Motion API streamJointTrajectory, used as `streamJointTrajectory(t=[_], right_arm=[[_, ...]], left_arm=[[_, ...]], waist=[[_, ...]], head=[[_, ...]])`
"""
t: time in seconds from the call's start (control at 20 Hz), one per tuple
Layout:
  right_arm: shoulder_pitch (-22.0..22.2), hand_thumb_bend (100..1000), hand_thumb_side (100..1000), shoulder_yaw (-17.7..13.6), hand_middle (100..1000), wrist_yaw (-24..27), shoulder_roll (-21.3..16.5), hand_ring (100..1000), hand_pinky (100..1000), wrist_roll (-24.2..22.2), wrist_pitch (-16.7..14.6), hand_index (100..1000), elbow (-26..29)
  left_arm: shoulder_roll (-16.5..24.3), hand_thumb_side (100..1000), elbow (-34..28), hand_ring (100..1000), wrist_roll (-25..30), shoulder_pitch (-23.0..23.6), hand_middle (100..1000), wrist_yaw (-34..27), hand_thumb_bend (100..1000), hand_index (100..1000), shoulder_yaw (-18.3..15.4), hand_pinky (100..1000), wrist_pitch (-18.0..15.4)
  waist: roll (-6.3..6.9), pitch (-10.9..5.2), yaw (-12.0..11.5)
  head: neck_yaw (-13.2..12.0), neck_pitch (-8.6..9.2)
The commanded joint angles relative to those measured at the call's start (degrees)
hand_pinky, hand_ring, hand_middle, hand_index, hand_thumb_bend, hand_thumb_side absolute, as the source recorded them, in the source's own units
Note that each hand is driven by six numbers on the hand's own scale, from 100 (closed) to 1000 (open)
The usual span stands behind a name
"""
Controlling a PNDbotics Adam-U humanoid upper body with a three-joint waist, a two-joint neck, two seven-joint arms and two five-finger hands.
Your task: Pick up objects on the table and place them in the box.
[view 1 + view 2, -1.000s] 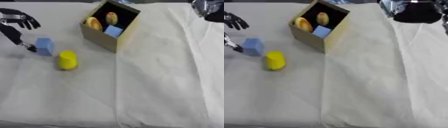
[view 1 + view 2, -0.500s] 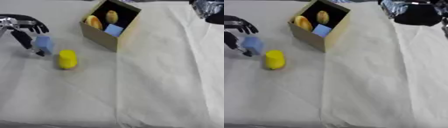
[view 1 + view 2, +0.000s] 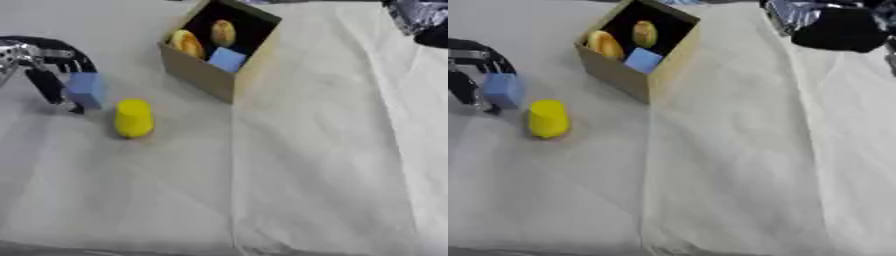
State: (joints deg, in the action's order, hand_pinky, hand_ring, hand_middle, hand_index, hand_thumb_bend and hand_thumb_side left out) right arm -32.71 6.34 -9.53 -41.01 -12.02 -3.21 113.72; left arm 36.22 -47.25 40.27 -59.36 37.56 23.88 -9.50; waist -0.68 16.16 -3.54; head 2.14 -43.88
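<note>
- Where the white-covered bench [image 3: 315, 165] meets the left edge, the left robot hand [image 3: 44, 62] reaches in with its dark fingers [image 3: 77, 56] curled down and spread fairly wide around a light blue block [image 3: 87, 90].
- Its fingers arch over the top of the block on the far side, while one dark digit [image 3: 51, 89] comes down on the block's left side to the cloth; the block sits between them, and whether it is lifted or resting on the cloth cannot be told.
- Just to the right of the block and slightly nearer stands a yellow cylinder [image 3: 134, 117], upright on the cloth, close beside the block but not held by anything.
- Farther right and toward the far side stands a cardboard box [image 3: 210, 80], open at the top, with its near corner pointing toward the middle of the bench.
- Inside the box are two rounded orange-yellow pieces [image 3: 185, 42] along the far and left walls, and a second blue cube [image 3: 227, 59] against the near right wall.
- At the far right corner the right robot hand [image 3: 815, 22] shows as a dark and silver mass above the cloth, well apart from every object; how its fingers are set cannot be told.
</note>
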Motion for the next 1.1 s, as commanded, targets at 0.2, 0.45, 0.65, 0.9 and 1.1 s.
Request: streamJointTrajectory(t=[0.2,0.45,0.65,0.9,1.1], right_arm=[[-0.2,100,455,-1.0,652,0.3,-0.7,807,910,0.5,0.4,766,0.9],[0.1,100,450,-1.3,651,0.2,-0.7,806,910,0.8,0.5,764,0.9],[0.2,100,451,-1.4,652,0.2,-0.5,807,911,1.0,0.5,764,0.9],[0.5,100,489,-1.3,648,0.6,0.0,804,912,0.8,0.8,760,0.9],[0.6,100,496,-1.2,646,0.9,0.7,803,913,0.7,0.9,758,0.9]], left_arm=[[1.7,220,-2.3,719,-2.8,-1.0,670,-0.8,225,763,-1.1,771,0.6],[3.7,207,-8.9,701,-5.4,-0.5,644,-1.6,184,731,-1.3,763,2.5],[2.8,192,-13.9,701,-6.7,-2.4,644,-0.9,182,724,-2.5,768,4.3],[-2.5,198,-15.8,698,-8.0,-6.8,642,1.4,174,724,-4.2,768,5.5],[-8.3,211,-12.8,699,-8.4,-10.1,647,3.2,176,730,-5.5,768,5.8]], waist=[[0.02,-0.92,0.0],[0.12,-0.90,0.0],[0.21,-1.17,0.1],[0.47,-1.46,0.4],[0.76,-1.50,1.1]], head=[[-0.1,-0.03],[0.1,-0.02],[0.2,-0.22],[-0.2,-0.24],[-0.7,-0.21]])
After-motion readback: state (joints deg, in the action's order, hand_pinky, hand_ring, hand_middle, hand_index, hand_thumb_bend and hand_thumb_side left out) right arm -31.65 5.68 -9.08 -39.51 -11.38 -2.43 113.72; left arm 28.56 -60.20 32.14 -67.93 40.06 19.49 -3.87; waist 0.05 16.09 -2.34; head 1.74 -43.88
